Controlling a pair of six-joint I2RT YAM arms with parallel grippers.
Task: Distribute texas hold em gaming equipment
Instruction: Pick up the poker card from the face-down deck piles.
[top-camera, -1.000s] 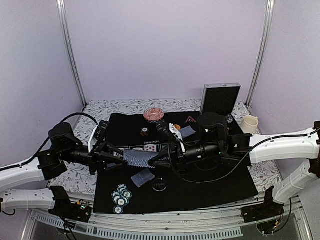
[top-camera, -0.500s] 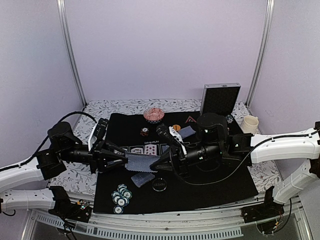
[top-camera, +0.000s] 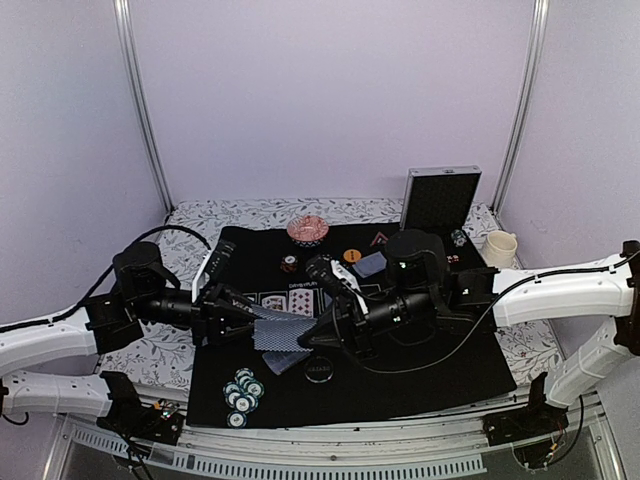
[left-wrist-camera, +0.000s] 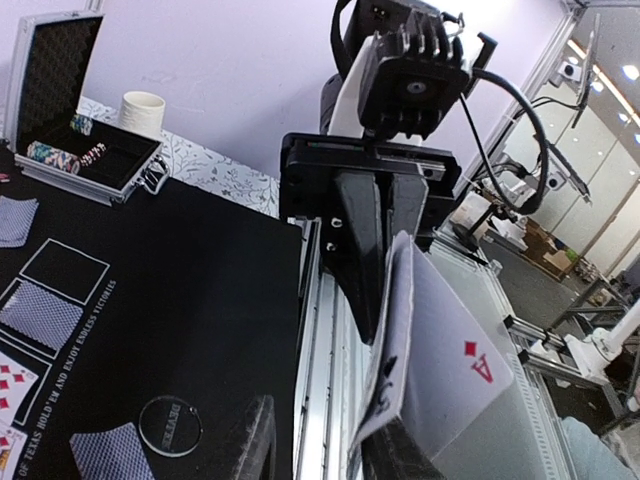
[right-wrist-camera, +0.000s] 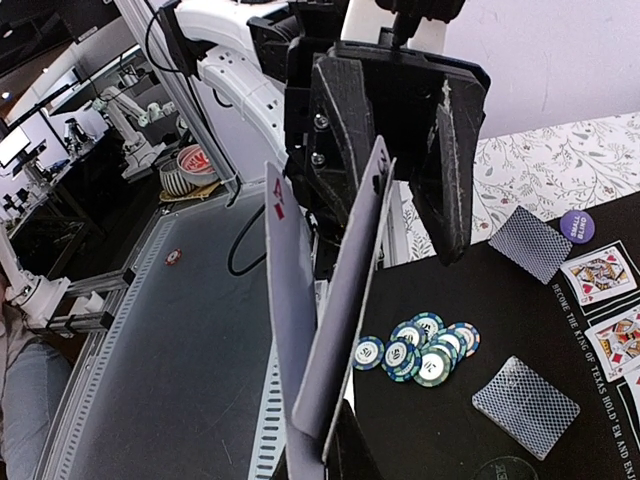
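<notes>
A stack of blue-grey-backed playing cards (top-camera: 279, 335) hangs in the air between my two grippers over the front left of the black mat (top-camera: 440, 360). My right gripper (top-camera: 318, 335) is shut on one end of the stack (right-wrist-camera: 325, 330). An ace of diamonds (left-wrist-camera: 470, 365) fans off it. My left gripper (top-camera: 243, 318) faces it with its jaws spread wide around the other end. One finger (left-wrist-camera: 400, 460) lies against the cards and the other (left-wrist-camera: 240, 445) stands apart. Teal striped chips (top-camera: 242, 391) lie near the front left corner. A clear round button (top-camera: 318, 370) lies beside them.
A silver case (top-camera: 440, 198) stands open at the back right beside a cream cup (top-camera: 498, 247). A dish of red chips (top-camera: 308, 229), an orange button (top-camera: 352, 256), a red-edged triangle (top-camera: 380, 240) and a face-down card (top-camera: 372, 263) lie at the mat's back. More face-down cards (right-wrist-camera: 525, 405) lie near the chips.
Both grippers and the held cards have shifted down toward the near side of the mat. The left arm has moved right, closer to the right gripper.
</notes>
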